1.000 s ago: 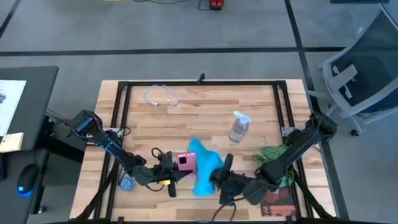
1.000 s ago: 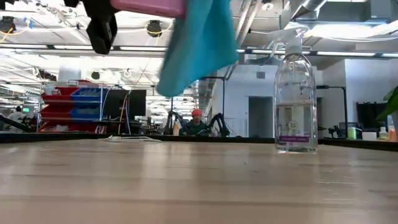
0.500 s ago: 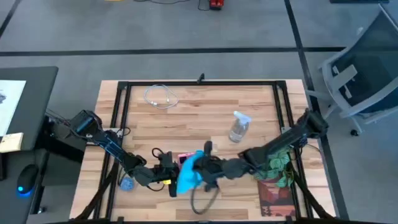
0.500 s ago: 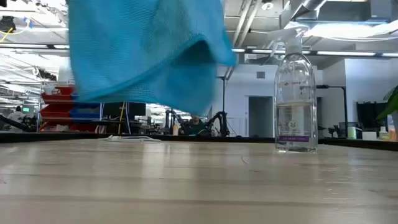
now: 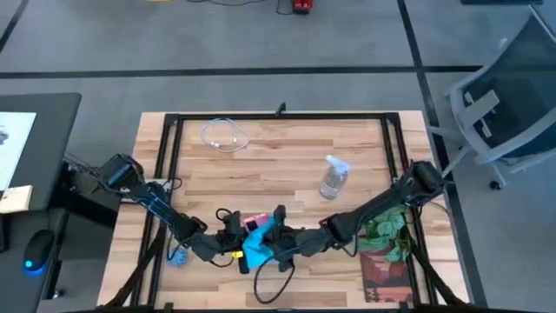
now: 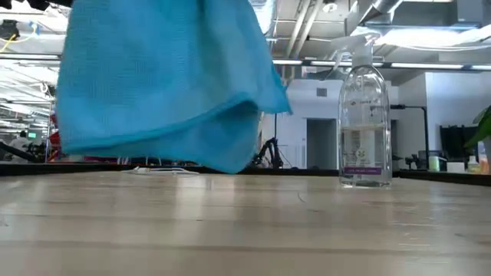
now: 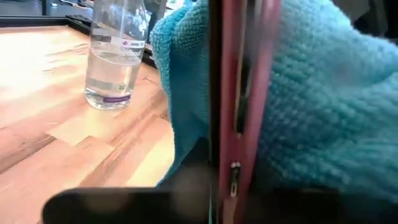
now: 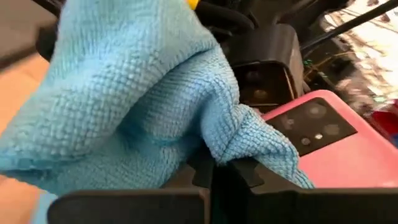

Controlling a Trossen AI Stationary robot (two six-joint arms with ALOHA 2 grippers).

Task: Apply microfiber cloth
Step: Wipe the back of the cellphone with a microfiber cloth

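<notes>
Low view: wooden table point(image 6: 245, 230), workshop behind; right end effector point(image 5: 276, 242) gripping microfiber cloth point(image 6: 165, 77).

Two dark, slim, multi-jointed arms are being shown; black cables are being trailed along both, left arm point(image 5: 148, 200) and right arm point(image 5: 382, 207).

Even overhead light, soft shadows, blurred near microfiber cloth point(image 6: 165, 84) in low view.

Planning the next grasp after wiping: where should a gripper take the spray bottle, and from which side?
Probably around the narrow neck under the trigger head of the spray bottle, closing from the open table side toward the left arm. It stands upright and alone, and its body looks wide and smooth, so the neck seems the surer hold.
</notes>
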